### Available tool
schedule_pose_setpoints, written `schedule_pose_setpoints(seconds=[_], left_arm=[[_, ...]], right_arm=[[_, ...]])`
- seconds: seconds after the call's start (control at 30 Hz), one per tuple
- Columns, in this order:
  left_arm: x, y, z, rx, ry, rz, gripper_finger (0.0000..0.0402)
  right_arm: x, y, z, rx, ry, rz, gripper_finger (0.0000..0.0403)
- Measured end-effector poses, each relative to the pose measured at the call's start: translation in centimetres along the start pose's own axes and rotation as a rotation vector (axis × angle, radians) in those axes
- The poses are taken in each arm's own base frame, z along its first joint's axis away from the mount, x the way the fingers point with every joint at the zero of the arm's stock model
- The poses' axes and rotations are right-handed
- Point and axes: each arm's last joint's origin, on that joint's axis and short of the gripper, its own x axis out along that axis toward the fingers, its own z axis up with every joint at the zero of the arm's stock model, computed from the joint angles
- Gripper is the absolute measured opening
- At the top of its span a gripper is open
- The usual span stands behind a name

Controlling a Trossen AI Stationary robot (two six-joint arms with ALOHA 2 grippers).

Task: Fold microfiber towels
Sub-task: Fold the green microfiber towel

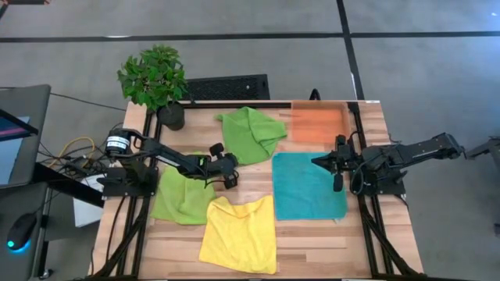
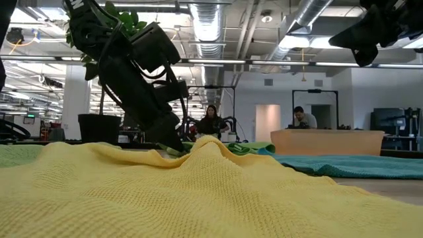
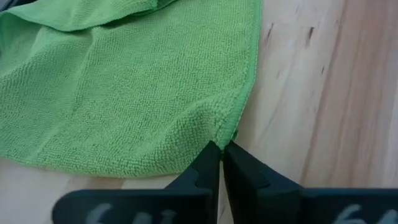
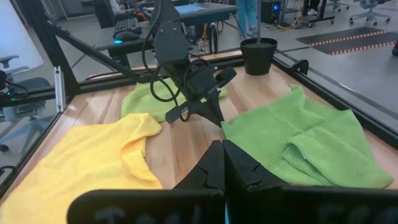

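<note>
1. left gripper [image 3: 221, 149] is closed, pinching the edge of a green towel [image 3: 124, 93] lying mid-table.
2. right gripper [image 4: 222, 149] hovers over the teal towel [image 1: 308, 187], jaws closed, empty.
3. yellow towel [image 1: 238, 234] lies at the front.

The light is even and rather bright in all views. It comes from above: in the low view long ceiling lamps [image 2: 218, 63] glow white and are a little overexposed. From above, the wooden table [image 1: 312, 242] is evenly lit, and the arms and the plant [image 1: 153, 76] give only soft, short shadows on it. In the low view the yellow towel [image 2: 198, 192] very near the camera is blurred, and the dark arm [image 2: 132, 73] above it shows almost as a silhouette against the bright room. In the left wrist view the green towel [image 3: 124, 93] is sharp, its weave is clear, while the dark fingers [image 3: 205, 180] are soft. The right wrist view bends straight lines near its edges.
</note>
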Motion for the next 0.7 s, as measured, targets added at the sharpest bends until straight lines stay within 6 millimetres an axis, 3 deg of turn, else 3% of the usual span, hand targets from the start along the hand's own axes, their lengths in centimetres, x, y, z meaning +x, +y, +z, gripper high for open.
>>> schedule_pose_setpoints(seconds=[0.2, 0.37, 0.7], left_arm=[[-0.3, 0.1, 0.2, -0.001, -0.010, 0.001, 0.0002], [-1.4, 0.5, 2.1, 0.017, 0.010, 0.030, 0.0001], [-3.4, 0.3, 5.5, 0.160, 0.162, 0.045, 0.0000]], right_arm=[[0.0, 0.0, 0.0, -0.001, 0.001, 0.000, 0.0011], [0.2, 0.0, -0.3, -0.026, 0.032, -0.006, 0.0011], [3.1, 0.4, -0.9, -0.193, 0.123, -0.056, 0.0014]])
